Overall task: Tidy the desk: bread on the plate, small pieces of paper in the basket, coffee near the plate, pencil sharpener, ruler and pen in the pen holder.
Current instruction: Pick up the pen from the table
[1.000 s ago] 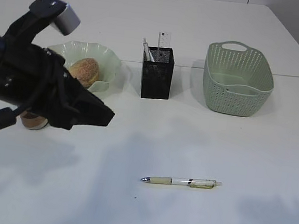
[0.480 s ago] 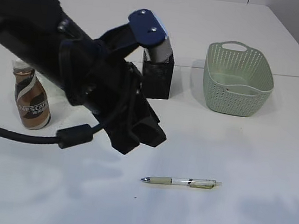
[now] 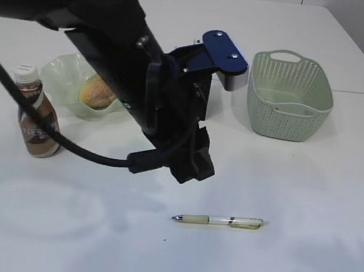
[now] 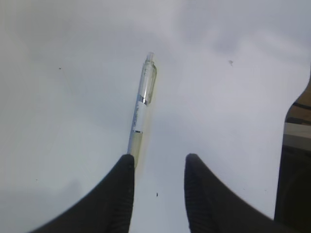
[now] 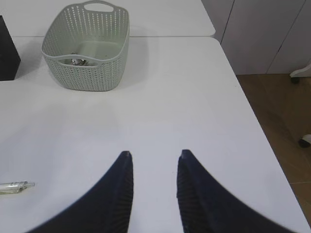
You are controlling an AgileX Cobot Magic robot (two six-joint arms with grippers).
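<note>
Coffee: I see the bottle (image 3: 36,120) standing upright on the counter (image 3: 332,214), near the plate, so I judge this step done.
Plate: the green wavy dish (image 3: 63,75) holds the bread (image 3: 96,92); this step also looks done.
Left claw: my left claw (image 4: 158,167) hangs over the counter with its jaws parted and nothing between them. In the left wrist view the pen tip lies just beside the left finger (image 4: 121,184).
Pen holder: the black mesh box (image 3: 200,88) is mostly hidden behind my left arm; I cannot tell what stands inside it.
Pen: the pen (image 3: 220,220) lies flat on the counter, in front of the holder and well apart from it. This is the piece that I still must put away.
Basket: the woven basket (image 5: 92,73) stands at the back right; in the right wrist view something small and greyish (image 5: 77,61) lies on its floor, perhaps the paper.
Right claw: my right claw (image 5: 153,167) is released and empty, above bare counter near the right edge.
Next, as I judge: lower the left claw over the pen and grasp it.
</note>
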